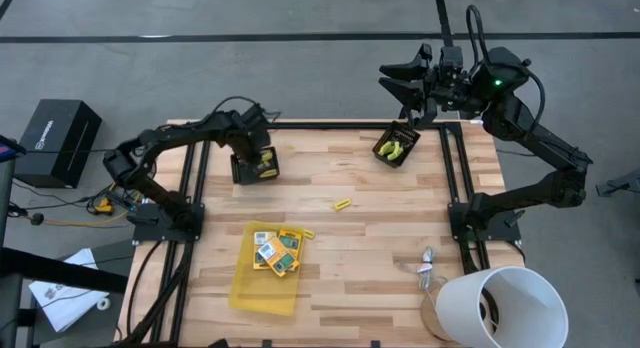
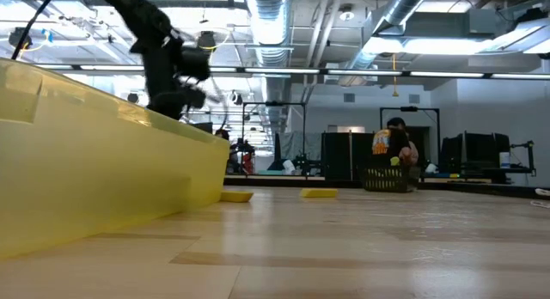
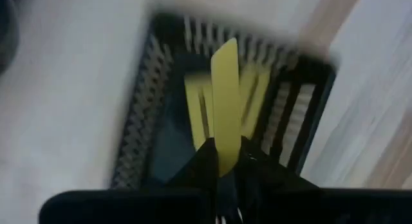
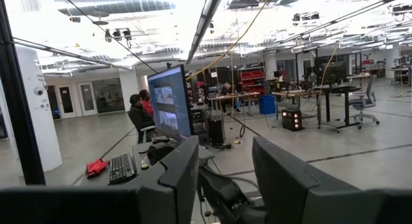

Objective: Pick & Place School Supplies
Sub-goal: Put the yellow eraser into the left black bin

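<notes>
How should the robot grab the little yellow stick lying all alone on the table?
The yellow stick lies flat on the wooden table, apart from everything else and turned at a slant. Probably best to come straight down from above and pinch it at its middle, across the thin way, with the fingers turned to match the slant. There is open wood on both long sides for the fingers to land.

The middle of the counter (image 1: pixel 380 238) lies open, broken only by one yellow stick (image 1: pixel 342 204). The yellow tray (image 1: pixel 262 283) with its boxes (image 1: pixel 276 250) blocks the front left; black baskets (image 1: pixel 397 148) stand at the back, and a white bucket (image 1: pixel 505 308) fills the front right corner.
</notes>
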Robot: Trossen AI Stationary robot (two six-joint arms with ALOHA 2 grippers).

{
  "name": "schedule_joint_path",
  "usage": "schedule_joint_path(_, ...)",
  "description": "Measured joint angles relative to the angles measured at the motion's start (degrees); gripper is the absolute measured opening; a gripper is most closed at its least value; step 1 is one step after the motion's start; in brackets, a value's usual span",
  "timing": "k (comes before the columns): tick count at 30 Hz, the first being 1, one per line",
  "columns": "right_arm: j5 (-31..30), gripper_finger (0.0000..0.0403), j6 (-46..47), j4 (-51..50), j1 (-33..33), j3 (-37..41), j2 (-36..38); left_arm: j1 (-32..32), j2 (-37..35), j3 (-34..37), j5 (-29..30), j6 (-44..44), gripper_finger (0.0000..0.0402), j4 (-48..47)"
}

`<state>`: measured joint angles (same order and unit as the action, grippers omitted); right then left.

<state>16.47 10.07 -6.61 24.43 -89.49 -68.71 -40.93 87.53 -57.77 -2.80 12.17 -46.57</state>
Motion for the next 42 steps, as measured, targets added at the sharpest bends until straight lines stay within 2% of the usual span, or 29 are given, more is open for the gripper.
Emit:
schedule_joint_path(6,0.00,0.0135,0.00,0.00,0.03,0.00,0.00,-0.84,0.00,9.65,-1.40,-0.14,0.0025,2.36)
schedule_joint_path(9,0.00,0.0135,0.00,0.00,0.54,0.00,0.00,-0.63,0.00,11.49,-2.40,-1.94,0.0051,3.60)
schedule_joint_path(14,-0.04,0.0135,0.02,0.00,1.25,0.00,0.00,-0.79,-0.43,11.71,-1.20,-3.39,0.0113,3.72)
schedule_joint_path(20,-0.02,0.0135,0.02,0.00,1.20,0.00,0.00,-1.01,-5.97,11.69,1.01,-3.44,0.0166,4.06)
schedule_joint_path(25,-0.03,0.0134,-0.02,0.02,1.25,0.00,0.00,-0.90,-13.48,11.08,0.78,-6.20,0.0179,3.87)
schedule_joint_path(29,-0.02,0.0134,-0.17,2.18,1.25,0.02,0.00,-0.14,-18.41,7.73,-5.28,-11.70,0.0170,4.08)
schedule_joint_path(32,-0.02,0.0135,-0.57,5.17,1.25,0.00,0.02,3.57,-19.67,3.12,-9.31,-14.22,0.0158,4.33)
schedule_joint_path(35,-0.02,0.0137,-0.89,6.18,1.25,0.00,0.12,9.83,-17.66,-2.34,-9.93,-17.59,0.0145,4.63)
schedule_joint_path(38,-0.02,0.0138,-0.94,5.54,1.25,0.00,0.15,16.27,-12.55,-7.15,-9.89,-21.93,0.0138,6.34)
schedule_joint_path(42,-0.02,0.0137,-1.05,5.01,1.25,0.00,0.15,23.56,-3.51,-11.64,-10.11,-28.76,0.0137,14.27)
